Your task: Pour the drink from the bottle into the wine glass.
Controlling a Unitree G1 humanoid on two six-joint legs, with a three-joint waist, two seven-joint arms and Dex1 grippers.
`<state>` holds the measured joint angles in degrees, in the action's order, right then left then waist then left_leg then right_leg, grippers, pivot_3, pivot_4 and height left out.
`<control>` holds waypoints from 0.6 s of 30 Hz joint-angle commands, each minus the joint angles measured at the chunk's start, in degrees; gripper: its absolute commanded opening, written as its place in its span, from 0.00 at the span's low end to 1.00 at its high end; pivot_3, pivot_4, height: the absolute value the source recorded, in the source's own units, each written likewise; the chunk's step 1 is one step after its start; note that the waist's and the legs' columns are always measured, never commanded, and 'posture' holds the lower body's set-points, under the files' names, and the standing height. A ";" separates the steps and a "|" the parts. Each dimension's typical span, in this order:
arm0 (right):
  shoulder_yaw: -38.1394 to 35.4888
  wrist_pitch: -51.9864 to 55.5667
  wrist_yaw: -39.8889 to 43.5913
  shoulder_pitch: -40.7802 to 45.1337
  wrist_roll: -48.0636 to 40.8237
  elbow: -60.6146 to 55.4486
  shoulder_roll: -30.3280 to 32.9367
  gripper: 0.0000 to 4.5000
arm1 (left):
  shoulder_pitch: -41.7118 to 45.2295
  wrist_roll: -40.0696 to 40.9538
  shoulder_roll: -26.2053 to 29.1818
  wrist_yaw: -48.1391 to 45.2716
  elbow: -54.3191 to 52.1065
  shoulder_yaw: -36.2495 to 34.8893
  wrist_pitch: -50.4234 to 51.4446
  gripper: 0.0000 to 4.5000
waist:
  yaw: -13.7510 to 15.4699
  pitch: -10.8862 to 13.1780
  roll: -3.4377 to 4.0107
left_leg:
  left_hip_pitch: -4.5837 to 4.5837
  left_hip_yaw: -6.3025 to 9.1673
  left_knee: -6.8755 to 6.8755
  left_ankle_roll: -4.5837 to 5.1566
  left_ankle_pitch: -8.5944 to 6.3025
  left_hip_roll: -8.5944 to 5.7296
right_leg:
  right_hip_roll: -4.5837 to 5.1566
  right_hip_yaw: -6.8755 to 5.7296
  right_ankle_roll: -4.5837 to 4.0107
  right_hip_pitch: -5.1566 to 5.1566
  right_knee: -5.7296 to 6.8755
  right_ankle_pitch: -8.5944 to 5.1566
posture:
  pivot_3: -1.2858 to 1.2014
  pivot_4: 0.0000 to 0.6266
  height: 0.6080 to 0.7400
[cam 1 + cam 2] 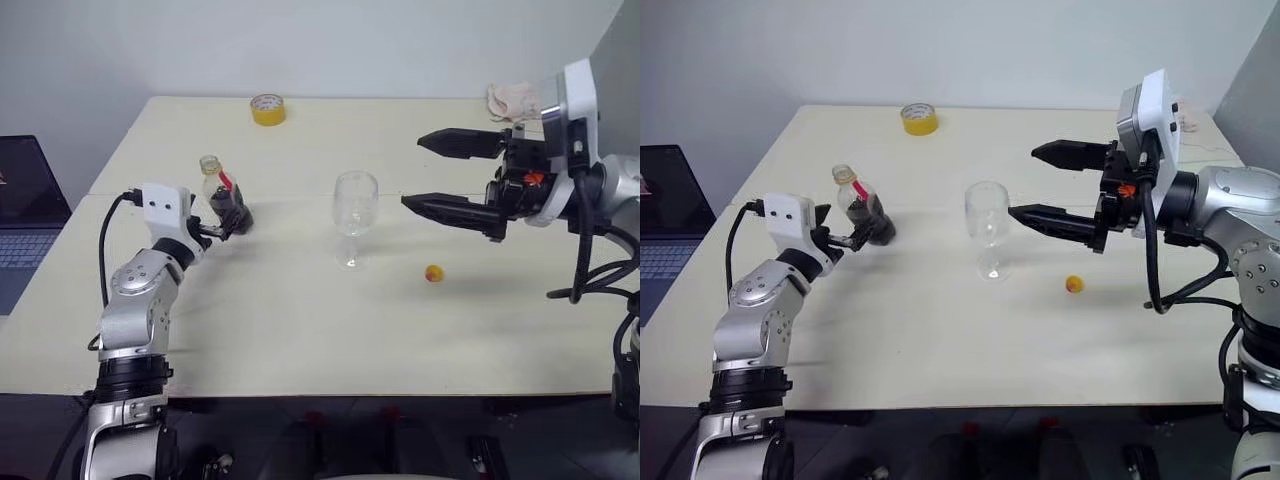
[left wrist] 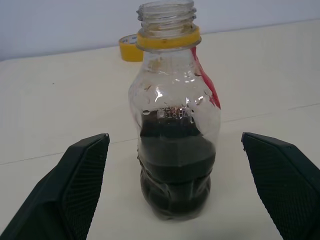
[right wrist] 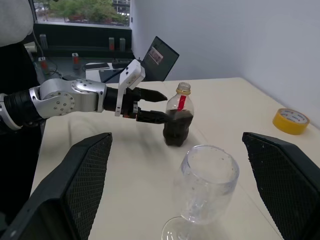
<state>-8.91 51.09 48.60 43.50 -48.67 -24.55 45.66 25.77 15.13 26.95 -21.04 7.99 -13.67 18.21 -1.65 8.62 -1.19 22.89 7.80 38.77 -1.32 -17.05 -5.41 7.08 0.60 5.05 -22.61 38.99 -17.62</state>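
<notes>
The bottle (image 2: 175, 100) stands upright on the table's left half with its mouth uncapped, a yellow ring at the neck and a red label strip. The dark drink (image 2: 177, 165) fills its lower half. My left gripper (image 1: 232, 213) is open, one finger on each side of the bottle's body with gaps to both. The wine glass (image 1: 355, 205) stands empty mid-table. To the right of the glass and above the table, my right gripper (image 1: 412, 172) is open and holds nothing, pointing toward the glass.
A small yellow cap (image 1: 433, 273) lies on the table right of the glass foot. A yellow tape roll (image 1: 267, 109) sits at the far edge, a pinkish cloth (image 1: 512, 100) at the far right. A laptop (image 1: 25, 210) sits left of the table.
</notes>
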 commanded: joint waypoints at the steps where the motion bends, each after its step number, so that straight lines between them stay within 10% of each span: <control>1: -0.53 -0.29 -0.55 1.34 -1.19 -1.75 0.38 0.99 | 2.73 -0.97 -0.07 -0.51 1.89 0.84 -2.43 1.00 | 0.00 0.00 0.00 | -0.01 0.00 0.00 0.00 0.00 0.00 | 0.00 0.00 0.00 0.01 0.00 0.00 | 0.52 0.24 1.00; 18: 0.12 0.46 -2.05 0.58 -0.68 -2.87 1.54 0.99 | 10.90 -3.47 -1.84 -2.54 17.75 2.92 -11.67 1.00 | -0.01 0.04 -0.06 | 0.01 0.00 0.02 0.00 0.00 -0.01 | 0.01 -0.01 0.01 0.00 0.01 0.00 | 0.52 0.24 1.00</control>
<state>-7.95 51.85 47.11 43.50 -49.01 -25.45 46.28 35.19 12.10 24.95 -23.29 25.71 -10.51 8.52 -1.66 8.66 -1.25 22.90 7.81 38.78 -1.32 -17.05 -5.42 7.09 0.58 5.06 -22.62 39.00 -17.62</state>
